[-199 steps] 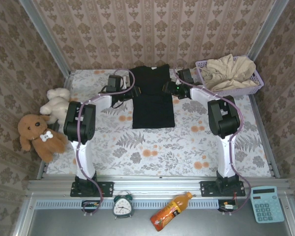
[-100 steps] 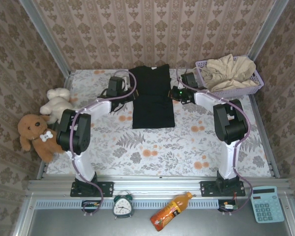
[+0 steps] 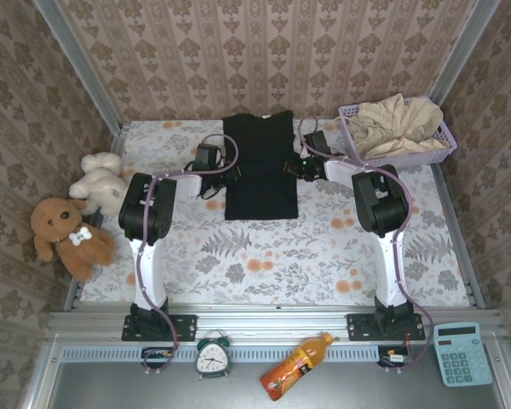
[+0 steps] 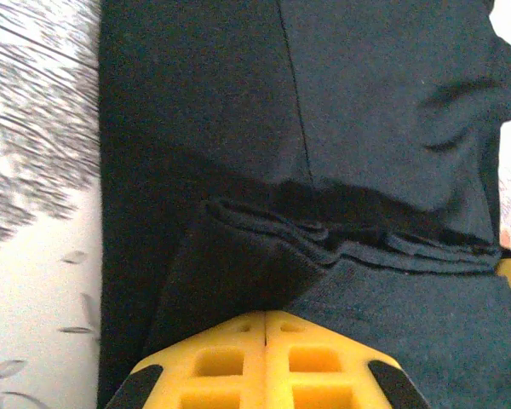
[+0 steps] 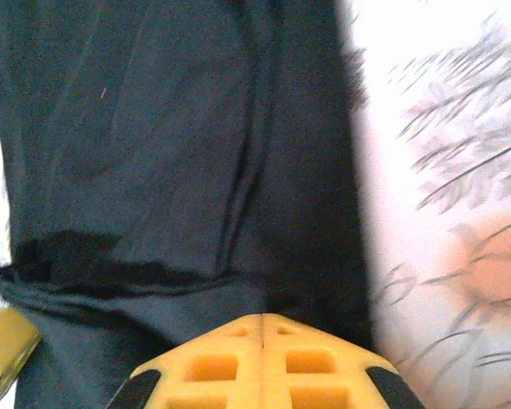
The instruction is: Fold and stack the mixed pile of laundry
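Both sets of jaws just snapped closed: left gripper (image 4: 265, 317) and right gripper (image 5: 263, 317) now pinch the black T-shirt (image 3: 257, 170) by its side edges mid-frame, I think, so a fold's probably starting.

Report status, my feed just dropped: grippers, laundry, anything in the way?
Left gripper and right gripper both shut on black T-shirt, at opposite side edges. Beige garment heaped in lavender basket, far right. Nothing lies on the shirt.
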`<move>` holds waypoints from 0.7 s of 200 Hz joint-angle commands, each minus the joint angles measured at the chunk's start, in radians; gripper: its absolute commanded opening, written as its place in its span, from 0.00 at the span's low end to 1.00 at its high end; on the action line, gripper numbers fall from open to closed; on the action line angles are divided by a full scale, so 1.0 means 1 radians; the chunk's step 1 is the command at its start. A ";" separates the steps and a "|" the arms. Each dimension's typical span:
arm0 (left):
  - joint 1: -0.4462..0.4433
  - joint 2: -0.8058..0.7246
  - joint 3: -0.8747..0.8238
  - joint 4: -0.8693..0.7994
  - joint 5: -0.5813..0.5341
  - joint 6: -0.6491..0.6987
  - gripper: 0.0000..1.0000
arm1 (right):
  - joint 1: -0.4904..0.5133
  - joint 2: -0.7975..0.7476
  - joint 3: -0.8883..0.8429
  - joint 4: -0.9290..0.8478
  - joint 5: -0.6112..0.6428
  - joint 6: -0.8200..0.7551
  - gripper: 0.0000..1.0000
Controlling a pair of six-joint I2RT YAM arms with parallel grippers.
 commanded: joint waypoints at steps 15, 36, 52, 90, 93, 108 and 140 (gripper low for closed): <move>0.008 -0.083 -0.022 -0.087 -0.015 -0.002 0.00 | -0.019 -0.054 -0.031 -0.002 0.091 -0.003 0.06; -0.026 -0.156 -0.024 -0.157 0.013 0.028 0.06 | -0.008 -0.162 -0.124 0.030 0.084 -0.016 0.14; -0.059 -0.220 -0.055 -0.193 0.034 0.047 0.10 | 0.026 -0.238 -0.186 0.020 0.059 -0.041 0.15; -0.150 -0.339 -0.214 -0.241 0.027 0.067 0.11 | 0.169 -0.356 -0.308 -0.053 0.067 -0.104 0.16; -0.155 -0.344 -0.228 -0.243 0.020 0.068 0.10 | 0.177 -0.358 -0.317 -0.054 0.069 -0.100 0.16; -0.165 -0.364 -0.297 -0.241 -0.014 0.073 0.10 | 0.211 -0.357 -0.346 -0.050 0.075 -0.087 0.16; -0.164 -0.358 -0.404 -0.159 -0.047 0.068 0.06 | 0.234 -0.317 -0.367 -0.064 0.116 -0.070 0.16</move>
